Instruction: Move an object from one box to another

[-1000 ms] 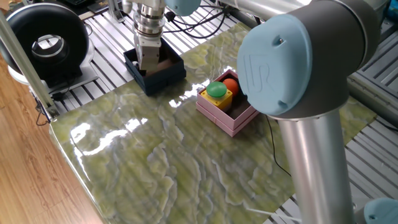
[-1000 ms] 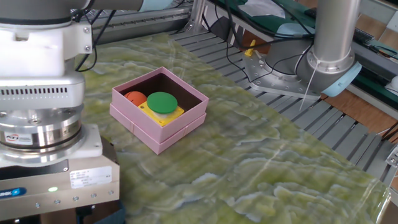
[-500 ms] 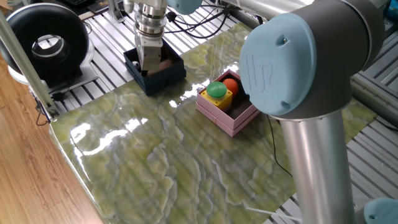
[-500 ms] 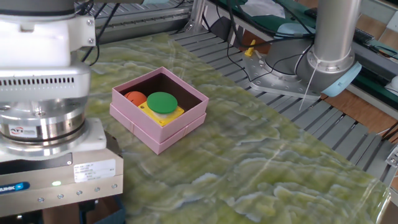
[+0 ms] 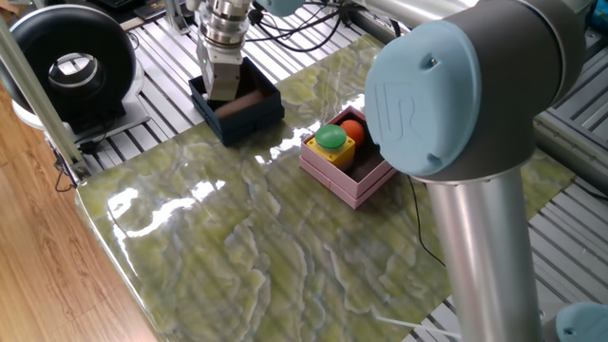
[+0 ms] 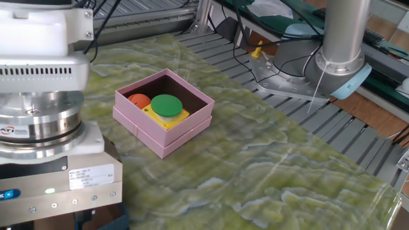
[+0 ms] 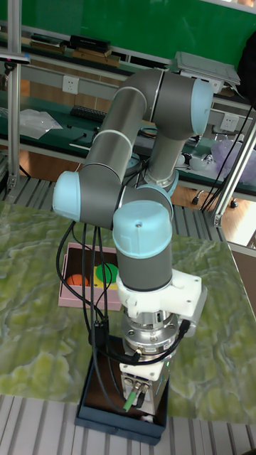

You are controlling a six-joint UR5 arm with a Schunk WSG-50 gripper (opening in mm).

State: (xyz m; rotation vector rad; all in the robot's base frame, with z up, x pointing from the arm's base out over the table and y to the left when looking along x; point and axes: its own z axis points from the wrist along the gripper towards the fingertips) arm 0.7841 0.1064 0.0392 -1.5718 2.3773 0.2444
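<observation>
In the tall fixed view, nearest the camera, the hand (image 7: 141, 398) is being held over the navy box (image 7: 92, 409) at the counter (image 7: 35, 341) edge. Against the frames a second ago it is being raised clear of the box floor. Whether its fingers are parted or clamped on anything cannot be told; they are being hidden by the wrist. Farther back, the pink box (image 5: 350, 169) is being occupied by a yellow block with a green cap (image 5: 331, 141) and an orange ball (image 5: 352, 128). A lift over the navy box is probably being begun.
</observation>
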